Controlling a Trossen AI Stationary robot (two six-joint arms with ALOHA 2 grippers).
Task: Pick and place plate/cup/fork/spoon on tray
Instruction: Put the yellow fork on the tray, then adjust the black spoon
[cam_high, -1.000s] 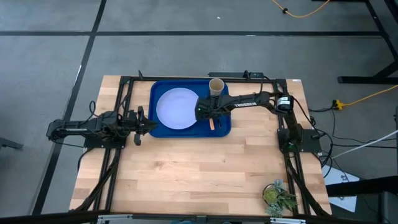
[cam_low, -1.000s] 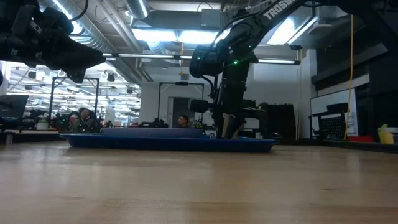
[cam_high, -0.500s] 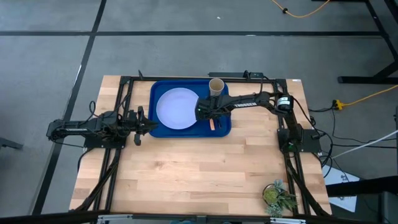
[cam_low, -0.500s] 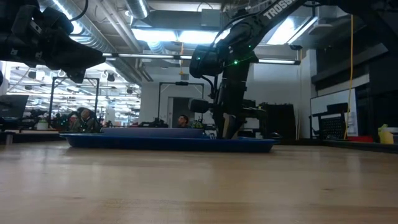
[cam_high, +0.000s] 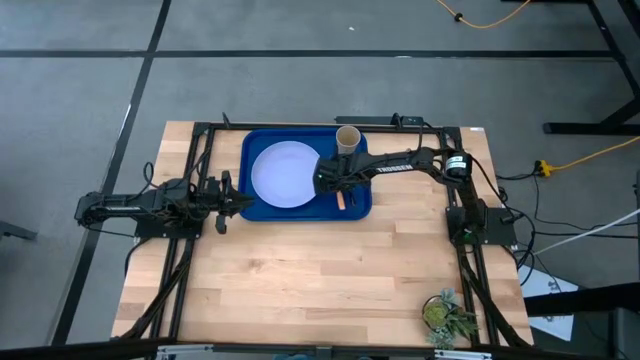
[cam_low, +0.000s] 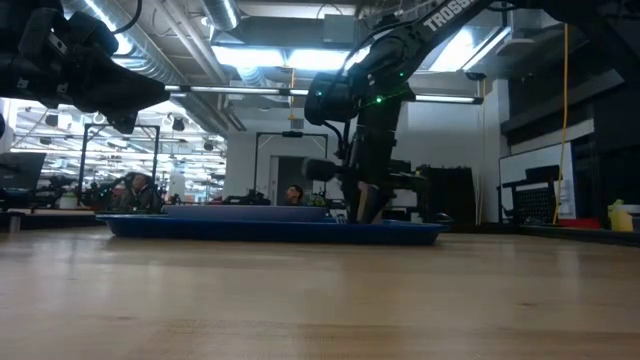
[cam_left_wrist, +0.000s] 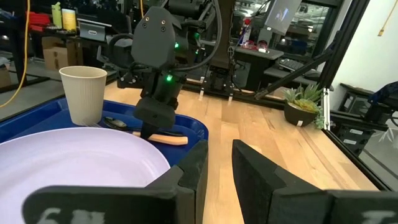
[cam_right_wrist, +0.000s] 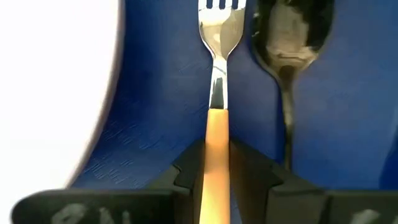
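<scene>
The blue tray lies at the table's far middle. The pale plate lies in its left half and the tan cup stands upright in its far right corner. The fork and the dark spoon lie side by side on the tray floor to the right of the plate. My right gripper stands over the fork, shut on its orange handle. My left gripper waits at the tray's left edge, its fingers a narrow gap apart and empty. My right gripper pinches the fork's orange handle between its two fingers, which reach down from above. The left wrist view shows the handle's free end lying level on the tray floor, the tines pointing toward the far edge.
A small potted plant stands at the table's near right corner. Black frame rails run along the table's left, right and far sides. Bare wooden table spreads out in front of the tray.
</scene>
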